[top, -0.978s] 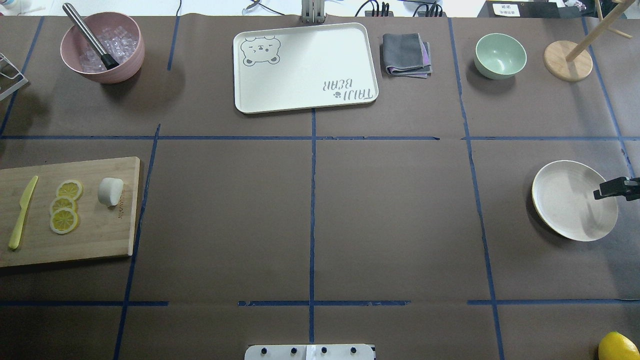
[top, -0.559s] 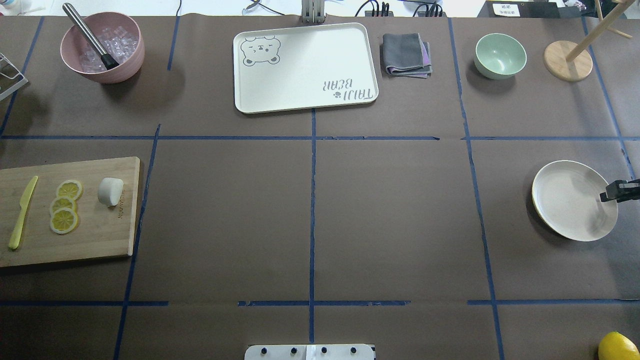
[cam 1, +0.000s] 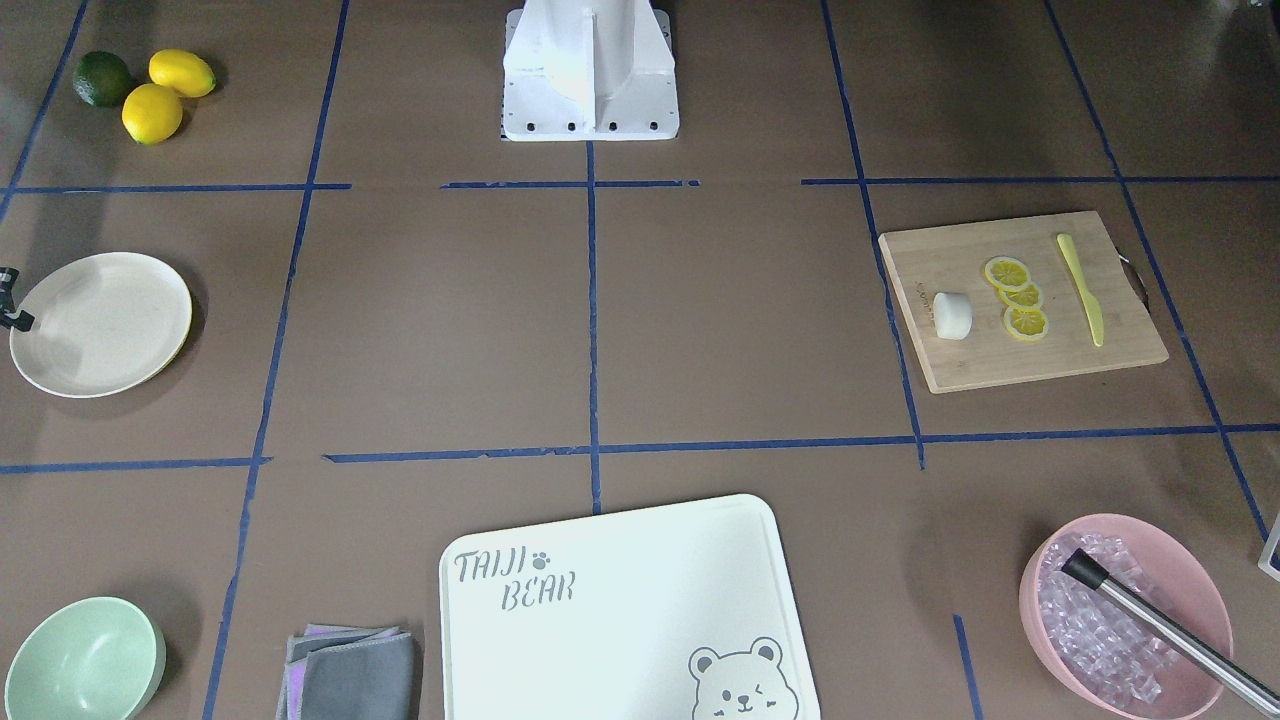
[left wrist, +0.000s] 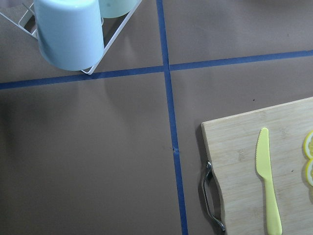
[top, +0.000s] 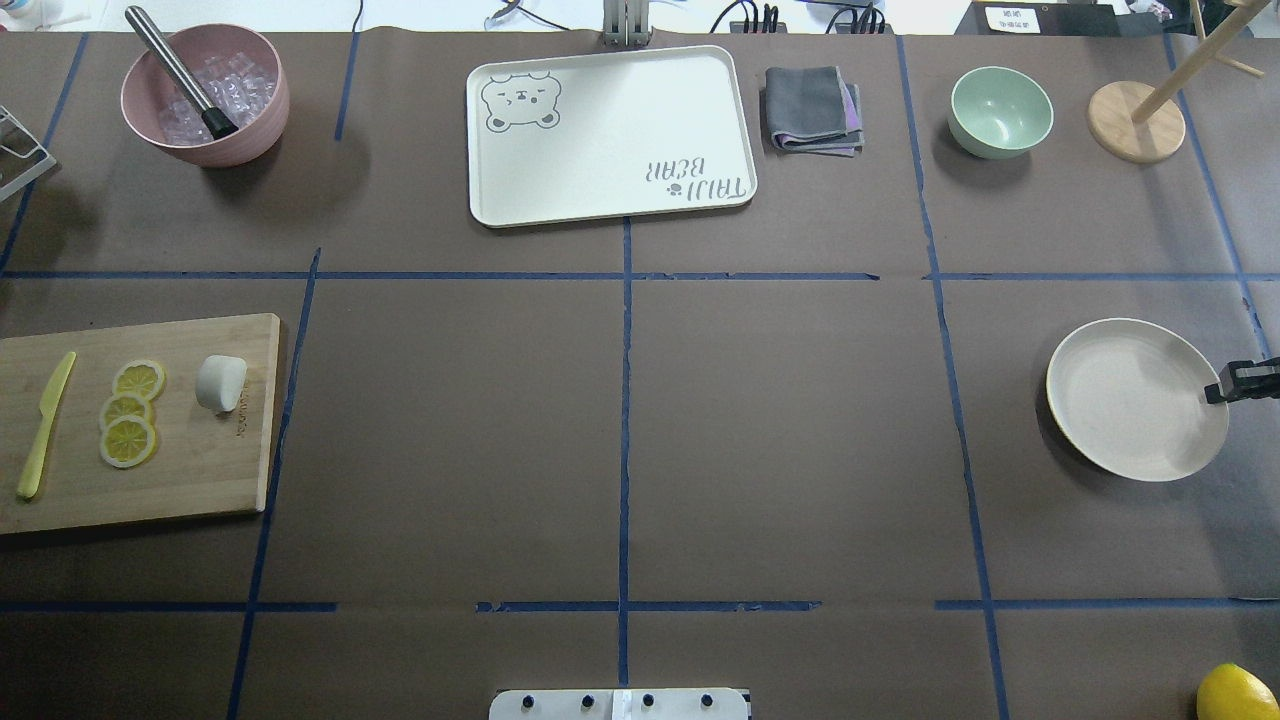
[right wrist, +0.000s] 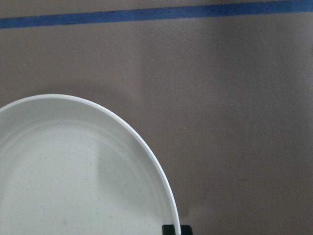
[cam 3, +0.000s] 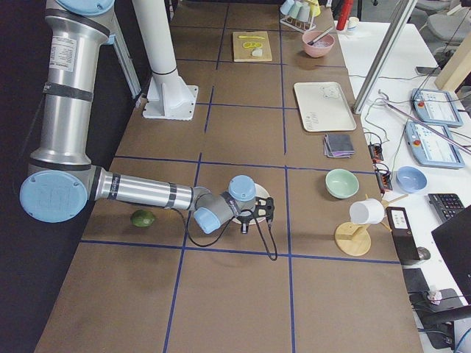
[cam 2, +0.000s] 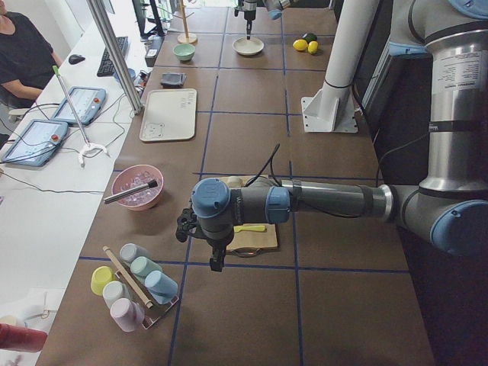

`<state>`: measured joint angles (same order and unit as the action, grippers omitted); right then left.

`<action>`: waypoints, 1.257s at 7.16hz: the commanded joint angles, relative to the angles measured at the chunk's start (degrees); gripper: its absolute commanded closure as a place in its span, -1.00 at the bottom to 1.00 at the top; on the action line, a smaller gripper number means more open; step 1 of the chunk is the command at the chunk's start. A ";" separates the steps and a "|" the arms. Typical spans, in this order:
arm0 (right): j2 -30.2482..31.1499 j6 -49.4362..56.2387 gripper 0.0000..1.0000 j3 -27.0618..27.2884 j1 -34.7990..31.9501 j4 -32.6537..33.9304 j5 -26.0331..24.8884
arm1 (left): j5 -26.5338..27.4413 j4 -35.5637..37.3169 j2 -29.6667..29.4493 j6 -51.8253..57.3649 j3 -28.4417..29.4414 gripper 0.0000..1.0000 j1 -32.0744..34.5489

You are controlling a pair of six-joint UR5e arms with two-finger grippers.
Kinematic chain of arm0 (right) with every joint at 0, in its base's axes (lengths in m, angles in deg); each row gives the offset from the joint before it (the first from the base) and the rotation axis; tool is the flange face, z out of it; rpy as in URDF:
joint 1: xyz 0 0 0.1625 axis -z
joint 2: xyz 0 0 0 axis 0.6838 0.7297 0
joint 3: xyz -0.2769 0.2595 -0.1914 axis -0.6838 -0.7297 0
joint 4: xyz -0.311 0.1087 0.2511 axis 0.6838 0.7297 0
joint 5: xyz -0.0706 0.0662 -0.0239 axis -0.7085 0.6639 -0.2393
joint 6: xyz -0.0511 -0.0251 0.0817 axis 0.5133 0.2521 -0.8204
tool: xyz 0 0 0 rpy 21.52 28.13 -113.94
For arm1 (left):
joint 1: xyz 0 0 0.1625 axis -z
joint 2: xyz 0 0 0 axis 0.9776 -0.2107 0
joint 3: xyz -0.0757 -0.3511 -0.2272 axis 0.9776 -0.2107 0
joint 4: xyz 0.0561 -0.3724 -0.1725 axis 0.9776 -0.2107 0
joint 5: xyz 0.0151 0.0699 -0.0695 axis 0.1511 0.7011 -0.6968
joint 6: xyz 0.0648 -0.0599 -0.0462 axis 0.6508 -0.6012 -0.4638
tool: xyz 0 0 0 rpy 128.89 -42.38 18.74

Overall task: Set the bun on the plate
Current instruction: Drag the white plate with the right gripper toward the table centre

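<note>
Overhead exterior view: we find the bun [top: 221, 382] lying on the chopping board [top: 200, 470] at the worktop's left end. It is just beside the lemon slices [top: 130, 412] and well apart from the plate [top: 1137, 400] at the right end. The right hand [top: 1240, 383] sits at the plate's outer rim, probably to position it; we cannot tell whether it pinches the rim. The left hand [cam 2: 215, 259] hovers off the board's handle end, well placed to fetch the bun; we cannot tell its spread.

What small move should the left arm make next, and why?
Probably slide the left gripper along the cutting board toward the bun. The bun lies untouched beyond the lemon slices, while the left wrist view shows the board's handle end and knife, not the bun, so the gripper looks short of it.
</note>
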<state>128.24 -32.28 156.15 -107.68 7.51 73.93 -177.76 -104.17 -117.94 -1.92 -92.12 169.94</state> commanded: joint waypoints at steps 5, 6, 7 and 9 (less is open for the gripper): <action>-15.21 -34.96 1.00 13.17 4.11 -1.23 6.32 | 0.19 0.05 0.89 -0.07 -2.54 -1.00 0.09; -18.74 -38.65 1.00 12.99 8.77 -0.79 2.04 | 0.28 0.05 0.89 -0.15 -2.55 -1.00 0.09; -22.43 -43.48 1.00 12.55 14.39 -0.44 -2.18 | 0.36 0.05 0.89 -0.07 -2.46 -1.00 0.09; -29.38 -47.30 1.00 12.46 26.77 8.57 -17.08 | 0.36 0.14 1.59 -0.07 -2.46 -1.00 0.09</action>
<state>103.25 -77.52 168.81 -88.66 10.81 65.81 -177.41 -104.09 -116.86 -2.00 -94.57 170.03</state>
